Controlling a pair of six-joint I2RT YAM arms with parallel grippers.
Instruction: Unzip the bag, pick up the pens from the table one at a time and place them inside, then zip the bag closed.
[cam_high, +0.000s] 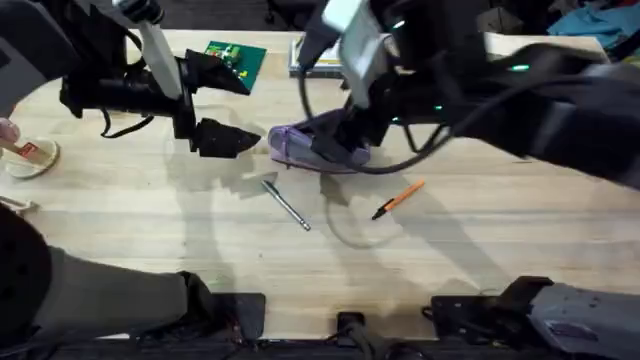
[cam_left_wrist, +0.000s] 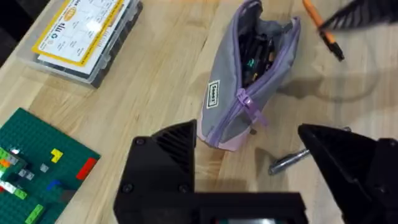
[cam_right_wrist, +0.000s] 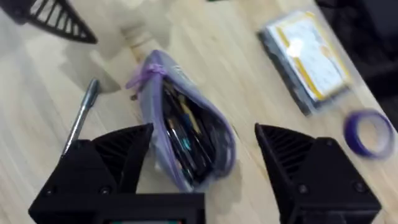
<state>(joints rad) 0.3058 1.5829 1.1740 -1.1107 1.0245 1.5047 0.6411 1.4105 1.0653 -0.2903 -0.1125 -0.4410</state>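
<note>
The bag (cam_right_wrist: 186, 143) is seen unzipped mid-counter (cam_high: 480, 260), between two released, empty pincers (cam_left_wrist: 249, 168) (cam_right_wrist: 202, 155). Both pens, silver (cam_high: 287, 206) and orange (cam_high: 398, 199), remain outside; packing and zipping are judged undone.

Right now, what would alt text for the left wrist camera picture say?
An unzipped lavender bag lies on the wooden table, dark items inside, between the open left gripper fingers. A silver pen lies beside it, an orange pen beyond.
</note>
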